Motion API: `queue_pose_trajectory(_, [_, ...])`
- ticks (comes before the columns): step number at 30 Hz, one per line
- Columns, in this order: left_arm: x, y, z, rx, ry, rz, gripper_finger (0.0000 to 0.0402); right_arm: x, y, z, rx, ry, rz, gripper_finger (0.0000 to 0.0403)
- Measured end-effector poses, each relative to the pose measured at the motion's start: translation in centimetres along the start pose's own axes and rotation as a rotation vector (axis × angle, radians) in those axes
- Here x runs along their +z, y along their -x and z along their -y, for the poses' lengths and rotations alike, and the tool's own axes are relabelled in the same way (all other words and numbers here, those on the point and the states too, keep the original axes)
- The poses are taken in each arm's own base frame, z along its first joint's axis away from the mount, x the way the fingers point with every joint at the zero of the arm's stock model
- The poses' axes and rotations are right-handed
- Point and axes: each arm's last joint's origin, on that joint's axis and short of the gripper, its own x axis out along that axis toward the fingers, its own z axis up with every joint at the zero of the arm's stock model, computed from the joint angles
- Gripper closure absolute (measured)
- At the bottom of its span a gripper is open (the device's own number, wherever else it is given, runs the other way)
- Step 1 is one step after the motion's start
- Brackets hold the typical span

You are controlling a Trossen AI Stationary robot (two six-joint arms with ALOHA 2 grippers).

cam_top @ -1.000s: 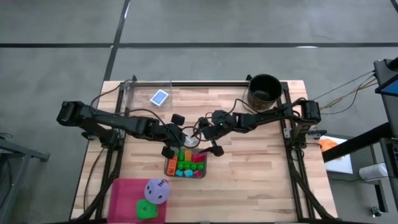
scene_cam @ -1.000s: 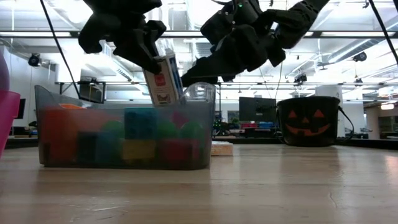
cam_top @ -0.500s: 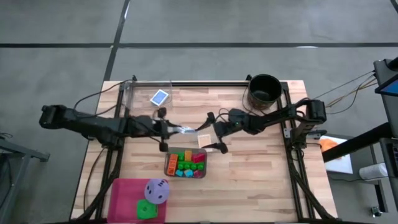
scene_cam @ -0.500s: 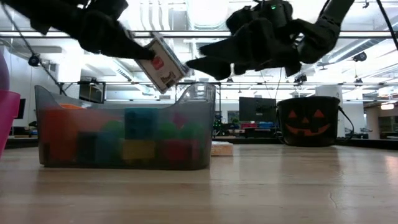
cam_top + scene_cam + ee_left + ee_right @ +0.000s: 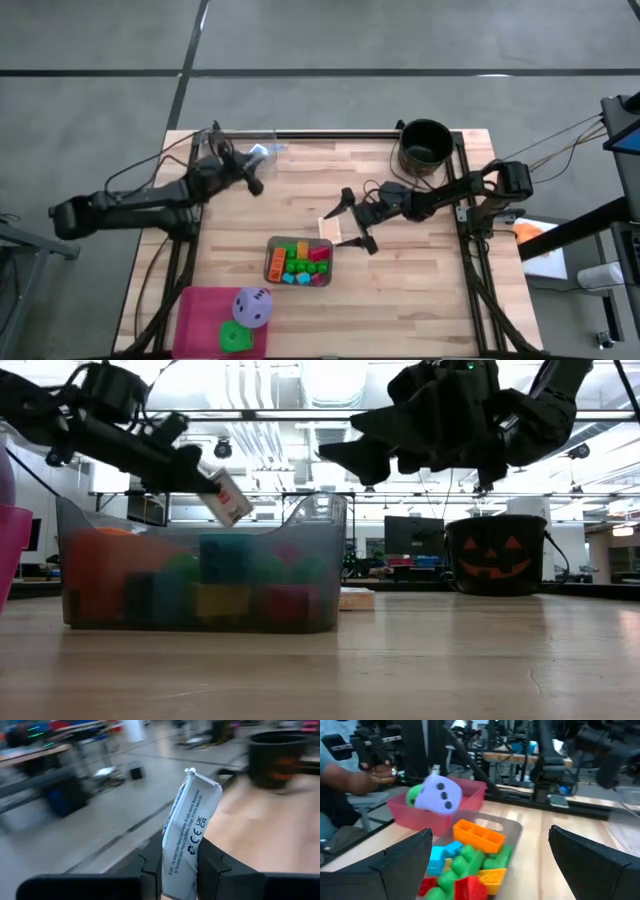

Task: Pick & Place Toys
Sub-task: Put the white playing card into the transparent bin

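Note:
My left gripper [image 5: 254,163] is shut on a white card pack [image 5: 192,832] with small print, held in the air over the clear tray [image 5: 222,145] at the table's far left; the low view shows the pack tilted [image 5: 229,497]. My right gripper [image 5: 355,224] hangs open and empty above a small flat card [image 5: 330,228] lying on the table. A grey tray [image 5: 270,262] holds several bright blocks [image 5: 470,865]. A purple die [image 5: 252,307] and a green die [image 5: 235,338] lie in a pink bin [image 5: 195,310]. My left gripper pinches the card pack's two broad faces at its lower end [image 5: 179,870] between its two fingers [image 5: 150,862]. The pack sticks out past the fingertips. It is lifted clear and tilted in the low view.
A black bucket [image 5: 425,145] with a pumpkin face [image 5: 497,555] stands at the far right. The pink bin sits at the near left corner. A person's hand [image 5: 375,775] shows beyond the table in the right wrist view. Bare wood lies right of the grey tray.
My left gripper has carried the card pack up from the grey tray's far rim and toward the table's far left, to above the clear tray; the pack has tipped from upright to slanted. My right gripper has drawn back a little toward the table's right, still open.

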Motion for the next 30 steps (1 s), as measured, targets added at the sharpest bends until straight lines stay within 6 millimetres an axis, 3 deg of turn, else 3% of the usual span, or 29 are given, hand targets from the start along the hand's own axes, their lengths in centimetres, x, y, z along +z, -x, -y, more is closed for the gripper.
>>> queue_pose_trajectory(8, [-1.5,-1.0,-3.9,0.202,0.079,-0.108,0.0335,0.0,0.0,0.0,-0.007,0.002,0.000,0.0007])
queue_pose_trajectory(21, [-4.1,-2.2,-4.0,0.235,0.112,-0.300,0.0334,0.0,0.0,0.0,-0.007,0.002,-0.004,0.0007])
queue_pose_trajectory(30, [-4.3,-2.3,-4.1,0.266,0.110,-0.312,0.0221,-0.2,0.0,0.1,-0.011,-0.005,-0.020,0.0007])
